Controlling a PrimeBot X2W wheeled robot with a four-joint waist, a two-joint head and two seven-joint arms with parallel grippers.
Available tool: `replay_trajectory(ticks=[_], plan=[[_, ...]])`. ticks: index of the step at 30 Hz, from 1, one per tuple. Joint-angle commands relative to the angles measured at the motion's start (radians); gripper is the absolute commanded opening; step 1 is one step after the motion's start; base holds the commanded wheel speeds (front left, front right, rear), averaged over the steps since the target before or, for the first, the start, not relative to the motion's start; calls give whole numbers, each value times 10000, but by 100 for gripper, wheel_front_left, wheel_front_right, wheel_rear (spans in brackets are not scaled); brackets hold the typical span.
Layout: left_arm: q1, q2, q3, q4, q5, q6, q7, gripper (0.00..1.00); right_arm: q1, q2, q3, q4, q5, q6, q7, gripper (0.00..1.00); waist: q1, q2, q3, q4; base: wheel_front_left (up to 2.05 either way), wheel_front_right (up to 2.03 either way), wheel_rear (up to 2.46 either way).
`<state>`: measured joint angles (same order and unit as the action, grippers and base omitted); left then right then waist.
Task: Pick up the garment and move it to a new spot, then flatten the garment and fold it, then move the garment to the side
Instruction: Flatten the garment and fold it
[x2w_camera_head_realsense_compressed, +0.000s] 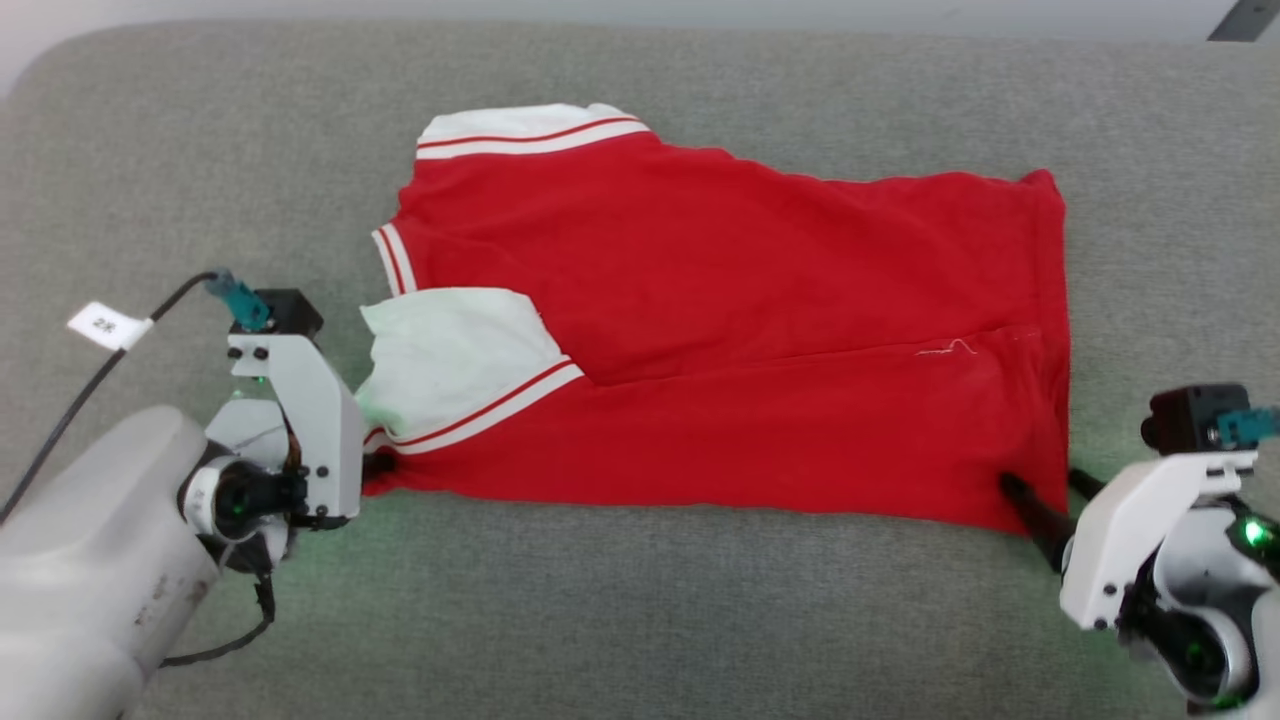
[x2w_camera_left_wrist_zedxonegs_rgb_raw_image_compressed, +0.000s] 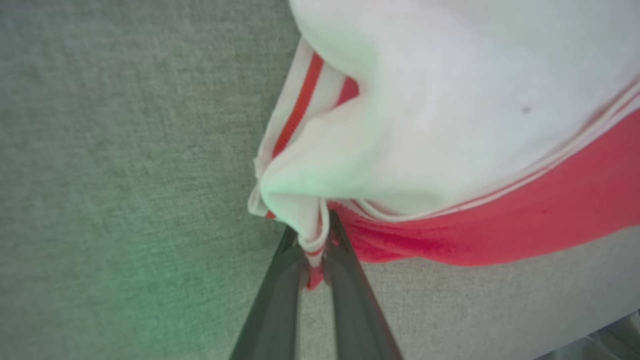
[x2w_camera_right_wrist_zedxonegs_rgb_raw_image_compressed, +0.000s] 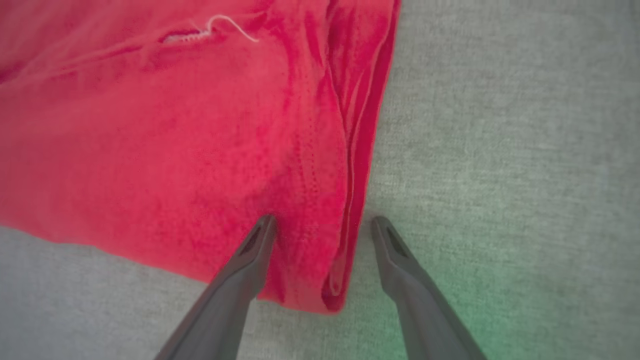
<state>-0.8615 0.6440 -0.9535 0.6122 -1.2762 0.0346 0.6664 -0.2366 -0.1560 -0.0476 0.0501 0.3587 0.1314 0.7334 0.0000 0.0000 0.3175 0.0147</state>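
Across the middle of a grey cushioned surface (x2w_camera_head_realsense_compressed: 640, 600): red garment (x2w_camera_head_realsense_compressed: 720, 300), laid out sideways and mostly flat, near long edge doubled over onto itself. White sleeve (x2w_camera_head_realsense_compressed: 455, 345) with red-and-white striped trim resting on top at the left end; second sleeve at the far left corner.

Probably light, soft and limp. Likely to sag and crease between any two holds, and to drag a little on the woven cushion rather than slide. Not fragile. Best taken at the two near corners, on seam or trim, bunched thick enough there for a firm pinch.

Lower left of the head view: left gripper (x2w_camera_left_wrist_zedxonegs_rgb_raw_image_compressed: 315, 245), carried low, wrist turned, fingers pointing mostly down into the near left corner. Clamped tight on a bunched tuck of white-and-red trim, cloth squeezed between the two dark fingers.

Lower right of the head view: right gripper (x2w_camera_right_wrist_zedxonegs_rgb_raw_image_compressed: 324, 220), also low, angled in toward the near right hem corner. Fingers spread wide and straddling the hem edge, one tip on the red cloth, the other on bare cushion just beside it. Nothing gripped on this side yet.
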Motion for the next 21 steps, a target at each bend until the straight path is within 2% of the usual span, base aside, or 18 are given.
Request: replay_trajectory(ticks=[1, 2, 3, 4, 9, 13, 17, 21], plan=[[297, -589, -275, 131, 68, -46, -145, 0, -126, 112, 52, 463, -32, -16, 204, 100, 0, 0, 96, 104, 0, 0, 0], [287, -604, -276, 146, 83, -43, -168, 0, -231, 150, 65, 711, -30, -16, 326, 100, 0, 0, 113, 127, 0, 0, 0], [267, -622, -269, 157, 98, -49, -186, 0, -327, 160, 98, 956, -81, -16, 427, 85, 0, 0, 130, 152, 0, 0, 0], [252, -635, -267, 166, 105, -53, -207, 0, -421, 157, 146, 1167, -113, -16, 495, 0, 0, 0, 144, 174, 0, 0, 0], [257, -638, -224, 210, 70, -101, -248, 0, -672, 150, 225, 1673, -209, -18, 650, 0, 0, 0, 180, 260, 0, 0, 0], [254, -490, -133, 151, -23, -91, -266, 0, -881, -7, 284, 1616, -110, -16, 732, 0, 0, 0, 166, 309, 0, 0, 0], [321, -168, -74, -123, -75, 17, -79, 0, -837, -343, 253, 1202, 59, -18, 909, 0, 0, 0, 94, 318, 0, 0, 0], [436, 388, -97, -795, -91, 323, 288, 0, -564, -755, 257, 529, 178, -18, 1352, 0, 0, 0, -3, 301, 0, 0, 0]])
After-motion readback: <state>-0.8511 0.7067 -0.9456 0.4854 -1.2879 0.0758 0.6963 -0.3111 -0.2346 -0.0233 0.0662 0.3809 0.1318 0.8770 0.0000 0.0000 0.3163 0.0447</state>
